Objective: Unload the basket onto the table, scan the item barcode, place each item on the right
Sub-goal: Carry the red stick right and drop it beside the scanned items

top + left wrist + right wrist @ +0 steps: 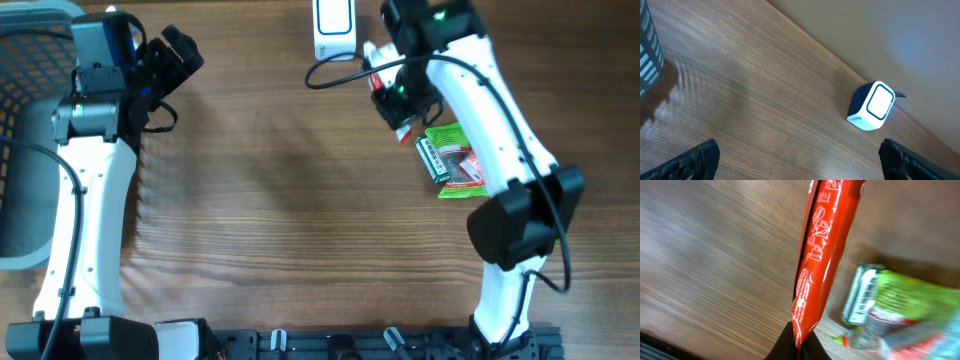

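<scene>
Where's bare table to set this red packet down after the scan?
The wide middle of the table, between the left arm and the right arm, below the scanner, is bare. Crowded: the top right, where the scanner, the right gripper with the red packet and the green packet sit close.

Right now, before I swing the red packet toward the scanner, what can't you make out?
Red packet barcode: none visible; right wrist view shows one glossy face, top cut off; overhead, the right arm mostly covers it.
Green packet print: blurred in right wrist view, too small overhead.
Scanner: far end cut off by the overhead frame's top edge.
Right gripper: fingers mostly below the right wrist frame.
</scene>
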Robot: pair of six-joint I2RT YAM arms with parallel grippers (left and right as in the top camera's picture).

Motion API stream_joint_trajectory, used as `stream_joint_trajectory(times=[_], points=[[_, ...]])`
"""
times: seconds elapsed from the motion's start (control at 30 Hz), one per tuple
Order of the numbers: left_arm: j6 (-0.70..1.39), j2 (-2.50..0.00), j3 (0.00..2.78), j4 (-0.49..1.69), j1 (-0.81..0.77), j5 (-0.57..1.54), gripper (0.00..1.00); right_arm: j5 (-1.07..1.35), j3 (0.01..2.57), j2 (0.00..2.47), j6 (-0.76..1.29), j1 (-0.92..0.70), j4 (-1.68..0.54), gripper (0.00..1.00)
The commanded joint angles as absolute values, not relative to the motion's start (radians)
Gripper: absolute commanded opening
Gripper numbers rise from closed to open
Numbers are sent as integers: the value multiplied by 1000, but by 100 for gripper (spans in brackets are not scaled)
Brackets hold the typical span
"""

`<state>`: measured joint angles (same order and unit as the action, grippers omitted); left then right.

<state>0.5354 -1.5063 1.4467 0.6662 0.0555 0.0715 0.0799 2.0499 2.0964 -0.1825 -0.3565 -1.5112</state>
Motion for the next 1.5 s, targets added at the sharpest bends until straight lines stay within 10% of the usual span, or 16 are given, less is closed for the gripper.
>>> stream_joint_trajectory(times=[0.0,0.53,0.67,0.8,0.83,1.47], points=[[520,-1505,1460,664,59,58,100,39,1856,2126,-20,-352,-1404,6],[521,-1505,1460,664,59,58,100,-88,1602,2120,7,-294,-1095,33],[521,-1505,1460,664,59,58,100,117,1655,2085,-79,-294,-1119,61],[521,-1505,1460,664,59,58,100,204,1663,2017,-78,-294,-1111,67],[521,-1505,1460,664,59,58,100,220,1663,1998,-72,-294,-1106,99],[520,-1505,1460,664,59,58,100,222,1662,1986,62,-294,-751,99]])
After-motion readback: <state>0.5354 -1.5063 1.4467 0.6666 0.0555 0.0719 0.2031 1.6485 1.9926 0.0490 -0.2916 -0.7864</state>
